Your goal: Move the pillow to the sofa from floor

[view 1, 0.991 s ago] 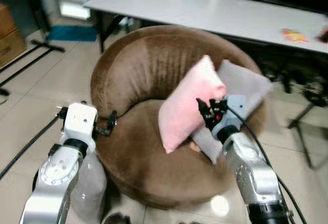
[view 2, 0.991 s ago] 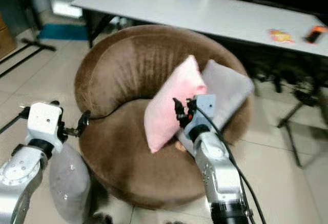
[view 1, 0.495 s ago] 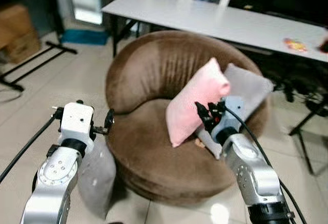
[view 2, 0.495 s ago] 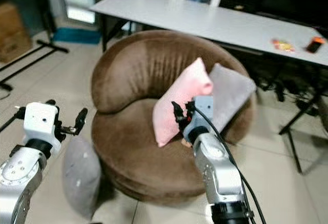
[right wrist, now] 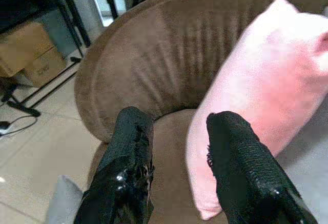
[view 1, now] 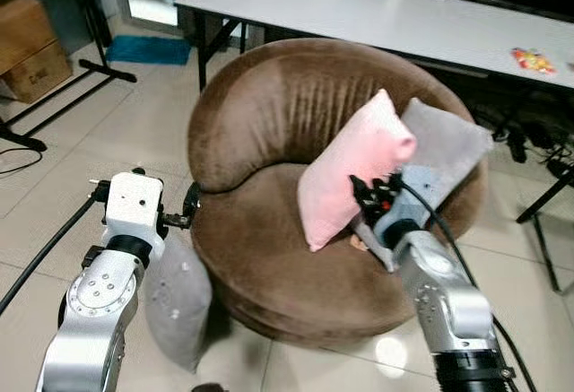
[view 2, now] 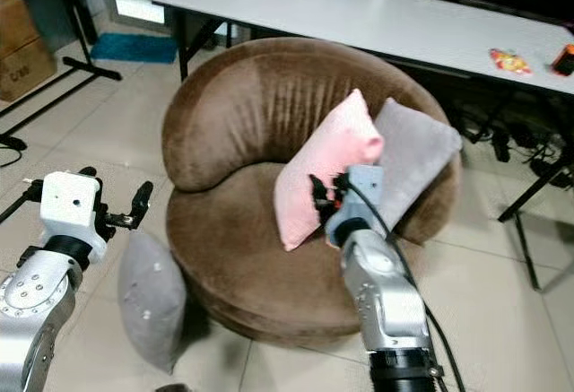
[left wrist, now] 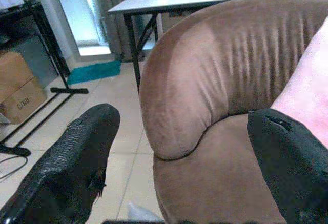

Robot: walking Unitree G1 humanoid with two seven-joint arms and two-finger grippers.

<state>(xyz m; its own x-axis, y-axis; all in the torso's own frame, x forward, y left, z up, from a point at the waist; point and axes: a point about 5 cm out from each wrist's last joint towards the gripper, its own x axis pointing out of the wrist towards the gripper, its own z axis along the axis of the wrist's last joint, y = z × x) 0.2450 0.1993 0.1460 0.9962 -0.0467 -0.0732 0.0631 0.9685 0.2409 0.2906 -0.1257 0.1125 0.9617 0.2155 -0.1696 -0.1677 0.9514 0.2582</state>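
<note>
A grey pillow [view 1: 179, 298] stands on edge on the tiled floor, leaning against the left side of the round brown sofa [view 1: 269, 123]. On the seat a pink pillow [view 1: 354, 172] leans upright against a second grey pillow [view 1: 448, 145]. My left gripper [view 1: 184, 213] hangs open just above the floor pillow, beside the sofa's armrest [left wrist: 179, 90], with nothing between its fingers. My right gripper [view 1: 372, 193] is open over the seat, close beside the pink pillow [right wrist: 266, 90] and holding nothing.
A long white table [view 1: 377, 15] runs behind the sofa, with small items [view 1: 534, 58] on its right end. A cardboard box [view 1: 31, 47], black stand legs [view 1: 99, 69] and a blue mat [view 1: 148, 49] lie at the left. A black cable [view 1: 45, 248] trails from my left arm.
The whole picture has shifted as the camera moved, and more of the floor pillow shows. Both grippers stay open in much the same pose. The pillows on the sofa have not moved.
</note>
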